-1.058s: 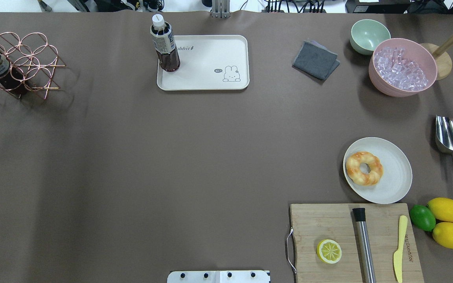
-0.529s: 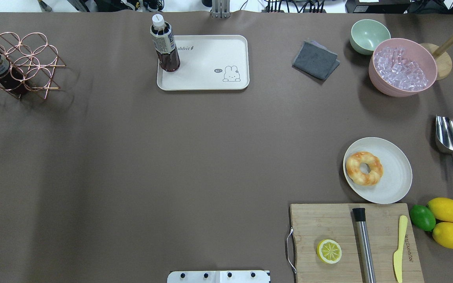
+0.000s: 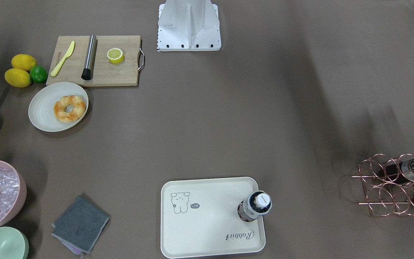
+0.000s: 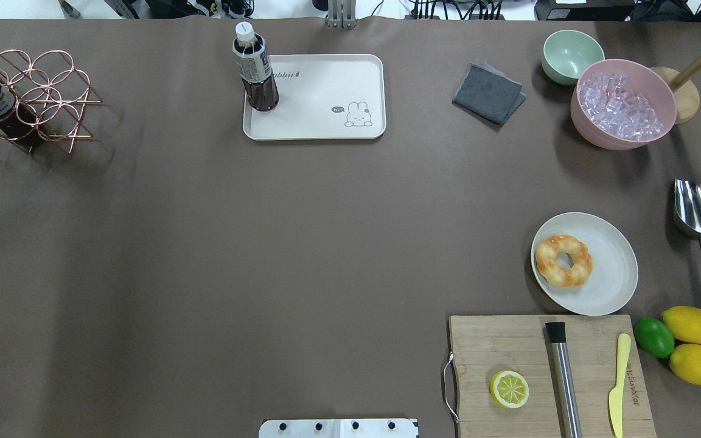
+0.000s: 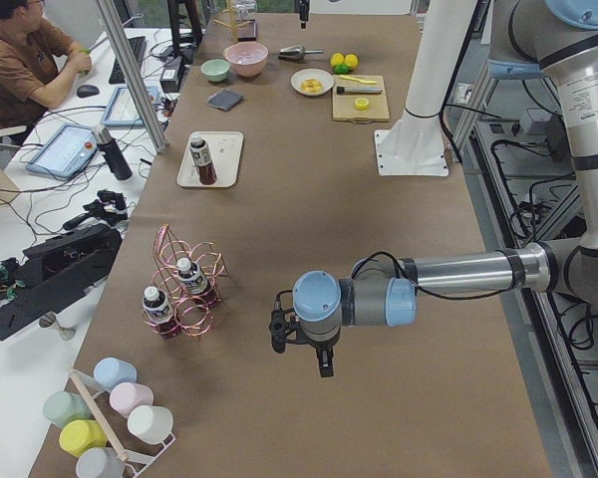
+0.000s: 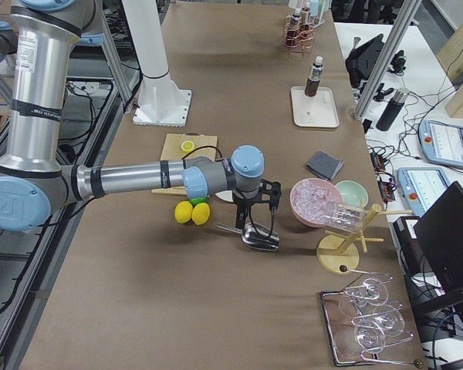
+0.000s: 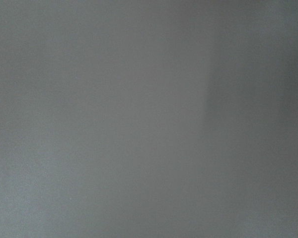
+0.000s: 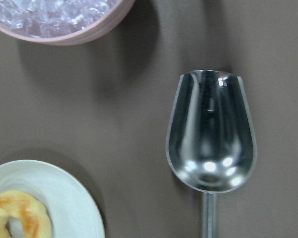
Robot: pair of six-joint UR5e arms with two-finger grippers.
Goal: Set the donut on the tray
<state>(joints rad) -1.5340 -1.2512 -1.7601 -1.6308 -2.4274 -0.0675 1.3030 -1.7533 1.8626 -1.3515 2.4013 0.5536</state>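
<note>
The donut (image 4: pixel 563 260) lies on a round off-white plate (image 4: pixel 612 267) at the right of the table. It also shows in the front view (image 3: pixel 69 108) and at the lower left of the right wrist view (image 8: pixel 20 218). The cream tray (image 4: pixel 326 118) with the rabbit drawing sits at the far middle, apart from the donut. My right gripper (image 6: pixel 262 212) hangs over the metal scoop (image 8: pixel 211 134), right of the plate; I cannot tell if it is open. My left gripper (image 5: pixel 301 344) hovers over bare table far to the left; I cannot tell its state either.
A dark drink bottle (image 4: pixel 255 67) stands on the tray's left part. A pink bowl of ice (image 4: pixel 623 103), a green bowl (image 4: pixel 571 55) and a grey cloth (image 4: pixel 488 92) are at the back right. A cutting board (image 4: pixel 509 347) with a lemon half (image 4: pixel 509 389) lies near the plate.
A small dark part of my right arm has come into the overhead view at the right edge, above the scoop. Nothing on the table has moved.
</note>
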